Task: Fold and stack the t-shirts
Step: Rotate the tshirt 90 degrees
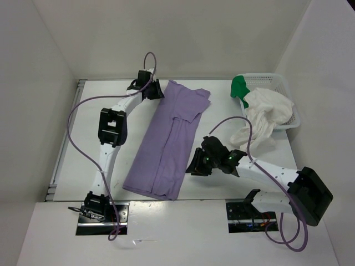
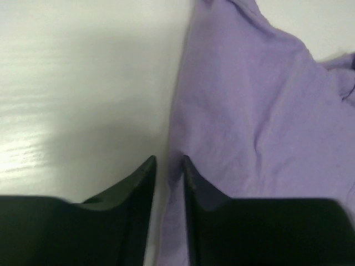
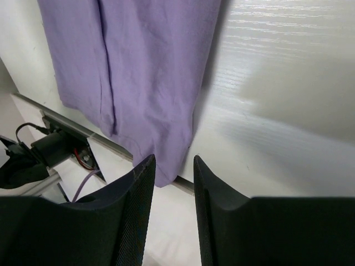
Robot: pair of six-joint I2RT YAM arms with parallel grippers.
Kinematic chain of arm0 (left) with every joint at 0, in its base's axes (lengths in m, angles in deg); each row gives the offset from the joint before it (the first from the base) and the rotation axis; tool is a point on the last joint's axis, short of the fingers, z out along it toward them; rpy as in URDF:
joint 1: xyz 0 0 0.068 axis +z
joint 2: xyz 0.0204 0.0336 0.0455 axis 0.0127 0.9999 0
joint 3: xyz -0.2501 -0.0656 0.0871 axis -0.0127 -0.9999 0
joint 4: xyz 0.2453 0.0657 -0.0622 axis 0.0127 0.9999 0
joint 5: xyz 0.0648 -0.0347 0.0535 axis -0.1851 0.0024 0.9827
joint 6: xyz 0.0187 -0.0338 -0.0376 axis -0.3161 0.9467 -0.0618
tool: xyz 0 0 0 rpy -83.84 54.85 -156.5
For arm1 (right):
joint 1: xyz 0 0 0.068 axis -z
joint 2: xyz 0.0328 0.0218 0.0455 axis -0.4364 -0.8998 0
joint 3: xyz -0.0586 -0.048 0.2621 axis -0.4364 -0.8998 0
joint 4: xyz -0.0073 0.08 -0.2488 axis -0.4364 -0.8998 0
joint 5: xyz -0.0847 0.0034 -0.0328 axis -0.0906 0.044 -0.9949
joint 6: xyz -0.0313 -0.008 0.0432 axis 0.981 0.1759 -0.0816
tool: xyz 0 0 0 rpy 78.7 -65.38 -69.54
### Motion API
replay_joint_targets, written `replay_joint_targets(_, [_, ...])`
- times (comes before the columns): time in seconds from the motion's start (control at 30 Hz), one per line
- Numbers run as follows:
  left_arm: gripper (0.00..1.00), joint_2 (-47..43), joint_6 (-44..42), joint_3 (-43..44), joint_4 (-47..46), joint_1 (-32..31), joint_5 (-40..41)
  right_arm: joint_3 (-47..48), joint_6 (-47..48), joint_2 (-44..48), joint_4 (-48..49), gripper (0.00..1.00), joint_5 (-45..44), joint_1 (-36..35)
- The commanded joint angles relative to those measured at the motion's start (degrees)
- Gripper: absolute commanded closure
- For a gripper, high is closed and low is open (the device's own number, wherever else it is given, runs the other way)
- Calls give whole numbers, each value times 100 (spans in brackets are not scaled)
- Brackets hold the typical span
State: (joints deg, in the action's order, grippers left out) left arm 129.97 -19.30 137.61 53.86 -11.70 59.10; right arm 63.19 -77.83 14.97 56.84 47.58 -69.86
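Note:
A lavender t-shirt (image 1: 166, 144), folded lengthwise into a long strip, lies slanted across the middle of the table. My left gripper (image 1: 155, 90) is at the strip's far left corner. In the left wrist view its jaws (image 2: 169, 160) stand a narrow gap apart, straddling the shirt's left edge (image 2: 249, 100), with both cloth and bare table showing in the gap. My right gripper (image 1: 197, 166) hovers just right of the strip's near half, open and empty (image 3: 172, 160). A white t-shirt (image 1: 266, 113) spills out of the basket, and a green t-shirt (image 1: 239, 86) is inside it.
The white mesh basket (image 1: 277, 79) stands at the far right corner. The table's near edge, a metal rail (image 3: 72, 126), runs under the shirt's hem, with the left arm's base and cables past it. Purple cables (image 1: 75, 138) loop beside both arms.

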Motion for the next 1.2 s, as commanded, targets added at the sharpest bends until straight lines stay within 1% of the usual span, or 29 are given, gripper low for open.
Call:
replay_joint_targets(0.0, [70, 422, -89, 562, 120, -14, -441, 10, -62, 167, -143, 61, 62, 48])
replay_joint_targets(0.07, [78, 537, -1, 634, -12, -66, -730, -42, -62, 167, -91, 61, 62, 162])
replay_joint_targets(0.1, [84, 537, -1, 695, -13, -67, -732, -43, -62, 115, -91, 61, 62, 162])
replay_joint_targets(0.17, [88, 537, -53, 696, -66, -129, -784, -43, -1, 54, -30, 59, 62, 320])
replay_joint_targets(0.2, [91, 537, -53, 696, -66, -129, -785, -43, 95, 53, -29, 59, 62, 373])
replay_joint_targets(0.23, [97, 476, 8, 696, -118, -129, -715, -43, 201, -78, -29, 59, 123, 486])
replay_joint_targets(0.27, [99, 476, 8, 696, -118, -129, -532, 9, 263, -149, -29, 59, 124, 540])
replay_joint_targets(0.33, [100, 292, 139, 635, -223, 3, -399, 71, 386, -333, -29, 56, 185, 593])
replay_joint_targets(0.37, [100, 169, 279, 495, -337, 195, -398, 124, 517, -447, -29, 55, 185, 593])
replay_joint_targets(0.4, [100, 168, 359, 389, -338, 197, -398, 194, 579, -448, -29, 55, 185, 593])
replay_joint_targets(0.43, [100, 55, 412, 301, -399, 405, -337, 194, 580, -570, -29, 55, 185, 593])
replay_joint_targets(0.5, [100, -85, 535, 160, -400, 617, -214, 326, 720, -685, -29, 54, 185, 593])
replay_joint_targets(0.53, [100, -148, 535, -23, -400, 784, -214, 326, 720, -746, -29, 54, 185, 593])
replay_joint_targets(0.6, [100, -367, 605, -261, -460, 917, 31, 457, 843, -940, 32, 54, 185, 593])
replay_joint_targets(0.67, [100, -552, 781, -716, -645, 1084, 172, 624, 930, -1159, 32, 54, 238, 646])
replay_joint_targets(0.7, [100, -614, 973, -798, -646, 1137, 225, 686, 1001, -1230, 32, 54, 316, 646])
replay_joint_targets(0.77, [99, -676, 1115, -868, -646, 1242, 113, 818, 1071, -1414, -29, 49, 369, 646])
replay_joint_targets(0.8, [93, -789, 1116, -1113, -898, 1303, -36, 818, 1072, -1415, -29, 48, 370, 646])
replay_joint_targets(0.83, [82, -860, 1116, -1280, -979, 1304, -168, 818, 1133, -1493, 58, 46, 370, 646])
replay_joint_targets(0.87, [69, -947, 1037, -1456, -1032, 1304, -170, 818, 1133, -1494, 128, 42, 431, 646])
replay_joint_targets(0.9, [44, -1183, 1036, -1640, -1145, 1304, -170, 818, 1133, -1607, 216, 42, 484, 646])
replay_joint_targets(0.93, [35, -1333, 976, -2051, -1147, 1304, -239, 871, 1133, -1660, 382, 41, 554, 646])
replay_joint_targets(1.0, [23, -1974, 835, -2589, -1295, 1357, -240, 949, 1133, -1862, 437, 41, 773, 646])
replay_joint_targets(1.03, [21, -2264, 834, -2974, -1374, 1357, -240, 950, 1133, -1863, 498, 41, 844, 646])
replay_joint_targets(1.07, [19, -2841, 834, -3770, -1375, 1357, -75, 950, 1133, -1915, 550, 41, 914, 646])
replay_joint_targets(1.13, [17, -3424, 904, -4574, -1428, 1357, -20, 898, 1133, -1846, 612, 41, 967, 594])
replay_joint_targets(1.17, [17, -3940, 1009, -4952, -1376, 1357, -81, 819, 1212, -1846, 665, 41, 967, 593])
